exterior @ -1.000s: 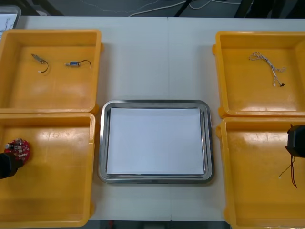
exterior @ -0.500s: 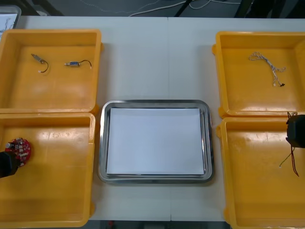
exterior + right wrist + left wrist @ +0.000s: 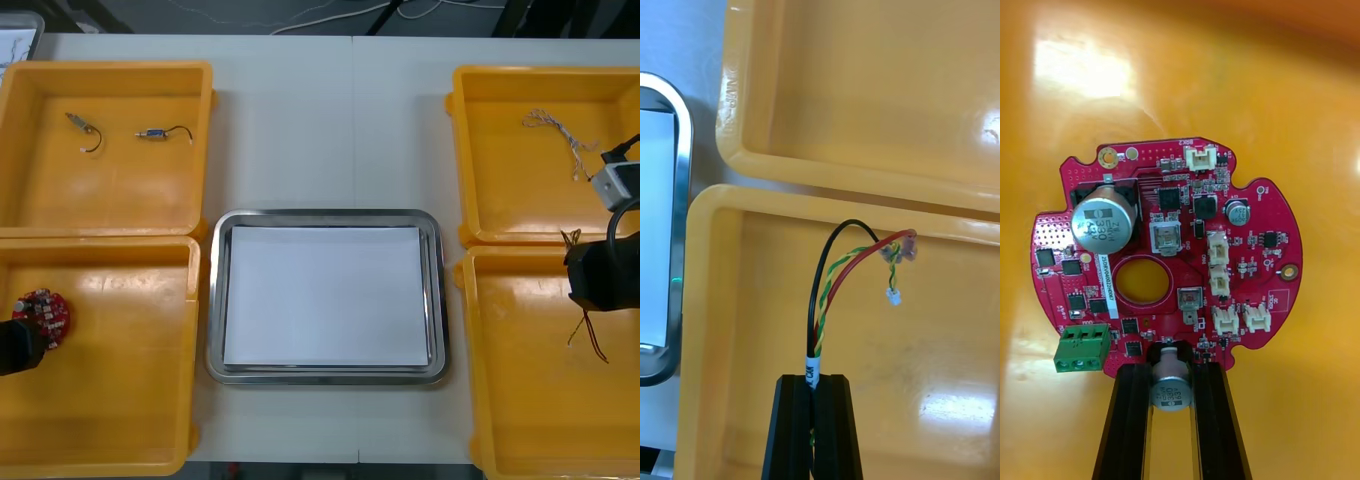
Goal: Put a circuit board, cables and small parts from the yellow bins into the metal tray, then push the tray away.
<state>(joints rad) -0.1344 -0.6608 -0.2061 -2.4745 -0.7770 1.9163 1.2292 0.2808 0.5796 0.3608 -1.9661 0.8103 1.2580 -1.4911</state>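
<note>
Progress: right gripper [image 3: 814, 382], pinching the red and yellow cable [image 3: 836, 285], has shifted slightly toward the metal tray [image 3: 325, 217]; left gripper [image 3: 1171, 367] clamps the circuit board [image 3: 1165, 247].

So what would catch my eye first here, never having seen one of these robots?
Most likely the round red circuit board, pinched at its edge by the left arm's fingers in the near left yellow bin. The right arm's fingers hold a black, red and yellow cable over the near right yellow bin. Between them sits the metal tray, white inside.
</note>
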